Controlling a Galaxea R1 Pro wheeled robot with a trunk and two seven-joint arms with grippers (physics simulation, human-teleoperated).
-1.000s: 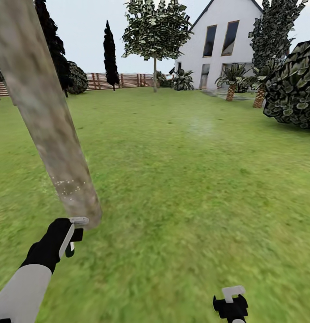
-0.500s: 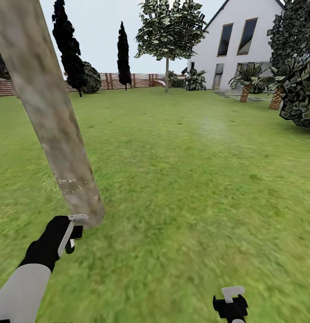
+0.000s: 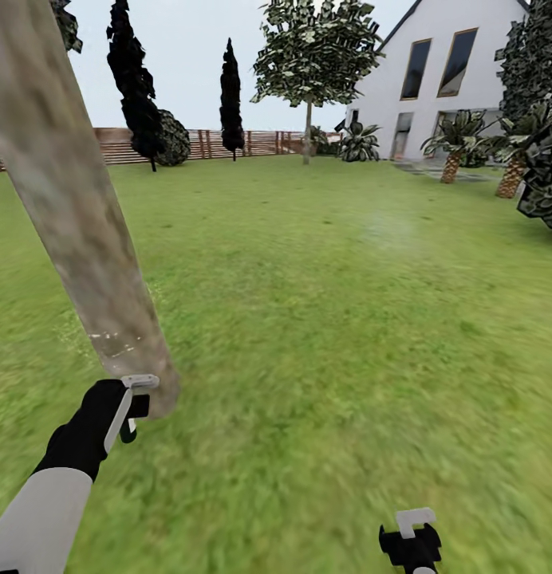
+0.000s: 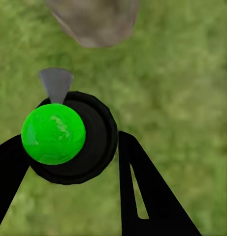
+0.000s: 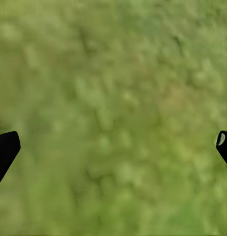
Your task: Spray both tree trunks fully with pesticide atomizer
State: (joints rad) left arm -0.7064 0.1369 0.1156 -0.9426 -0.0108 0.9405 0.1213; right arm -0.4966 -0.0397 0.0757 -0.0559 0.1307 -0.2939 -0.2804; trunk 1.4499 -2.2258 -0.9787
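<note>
My left gripper (image 3: 126,414) (image 4: 69,147) is shut on the pesticide atomizer (image 3: 139,406) (image 4: 91,142), a small black bottle whose top shows bright green, with a grey nozzle (image 4: 56,83). The nozzle points at the foot of the near tree trunk (image 3: 76,215) (image 4: 93,19), a thick pale mottled column leaning across the left of the head view. Whitish pesticide specks (image 3: 112,339) dot the bark just above the gripper. A second tree (image 3: 312,48) stands far off by the fence. My right gripper (image 3: 412,532) (image 5: 113,147) hangs open over grass, holding nothing.
Green lawn (image 3: 348,319) spreads ahead and to the right. A slatted wooden fence (image 3: 252,143) and dark thin trees (image 3: 136,80) line the far side. A white house (image 3: 443,80), palms (image 3: 455,139) and a dark bush (image 3: 547,175) sit at the right.
The whole head view has swung so the scene slid rightward, which is the camera moving. My left gripper has risen slightly toward the trunk. The right gripper has held still.
</note>
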